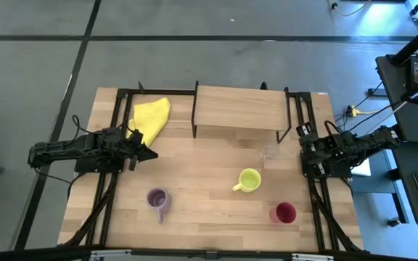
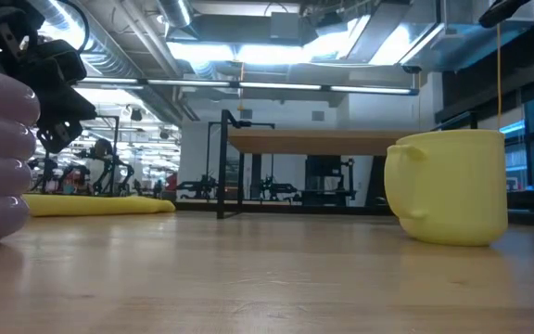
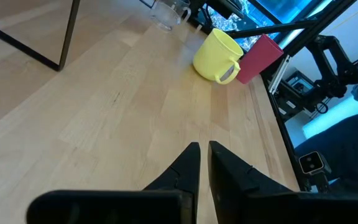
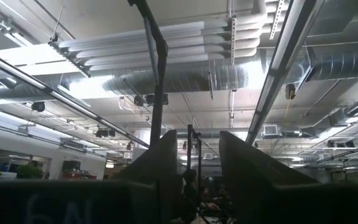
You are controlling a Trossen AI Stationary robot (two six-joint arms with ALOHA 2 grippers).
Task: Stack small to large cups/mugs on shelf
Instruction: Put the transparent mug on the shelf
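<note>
The left gripper (image 1: 149, 153) is hovering over the table's left part, just beside the yellow cloth (image 1: 151, 117), with its fingers (image 3: 188, 167) nearly closed and holding nothing. It is pointing toward the table's middle.

The purple mug (image 1: 157, 199) is standing upright near the front edge, handle toward the front. The shelf (image 1: 239, 107) is standing at the back centre with a bare top. The clear glass (image 1: 268, 152) is sitting just in front of the shelf's right leg; it is faint and easy to miss from above. The yellow mug (image 1: 250, 179) is standing upright right of centre, handle toward the left. The red cup (image 1: 284, 212) is standing near the front right corner, well apart from the others.

The right gripper (image 1: 312, 154) is waiting at the right edge, raised and tilted upward; its fingers (image 4: 247, 168) are standing apart and empty.

No vessel is on the shelf yet, so the task is judged to be at its start. The glass, being smallest, is the likely first pick.

Procedure, as advised:
1. Open the fingers fully before descending.
2. Approach the glass from above, clear of the shelf leg.
3. Grip the wall, not the rim; glass is slippery.
4. Lift above shelf height before moving back.
5. Set it at one end, leaving room for three more.
</note>
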